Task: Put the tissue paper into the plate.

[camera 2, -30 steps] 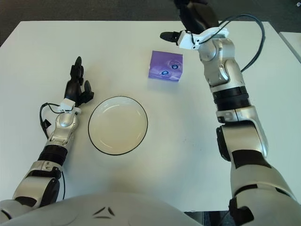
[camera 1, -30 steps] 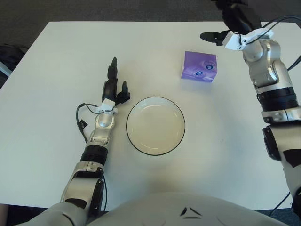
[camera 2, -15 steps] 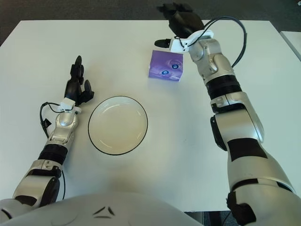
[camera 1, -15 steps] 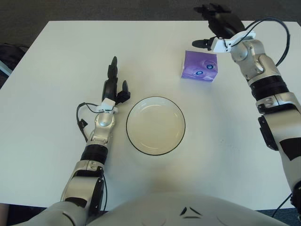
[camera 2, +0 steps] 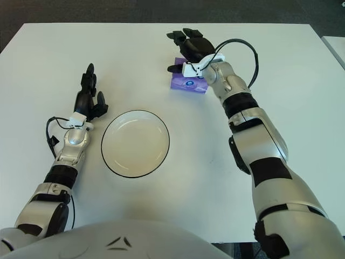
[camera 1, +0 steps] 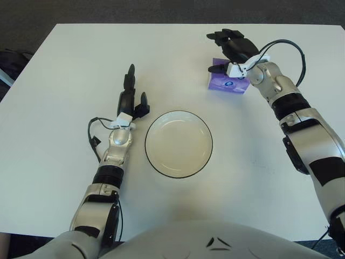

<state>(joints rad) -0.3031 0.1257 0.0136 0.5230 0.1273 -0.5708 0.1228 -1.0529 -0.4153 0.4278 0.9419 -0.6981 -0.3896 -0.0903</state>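
A purple tissue pack [camera 1: 229,84] lies on the white table beyond and right of the plate [camera 1: 178,144], a white plate with a dark rim and nothing in it. My right hand [camera 1: 228,49] hovers right over the pack, covering its far half, fingers spread and thumb down at the pack's left side; no grasp shows. My left hand [camera 1: 131,98] shows just left of the plate, fingers extended and holding nothing.
The white table [camera 1: 64,81] spreads wide around both objects, with its far edge just beyond my right hand. A black cable [camera 1: 92,137] loops at my left wrist.
My right hand has swung down and leftward from the table's far edge to just above the tissue pack. The left hand, pack and plate have not moved.
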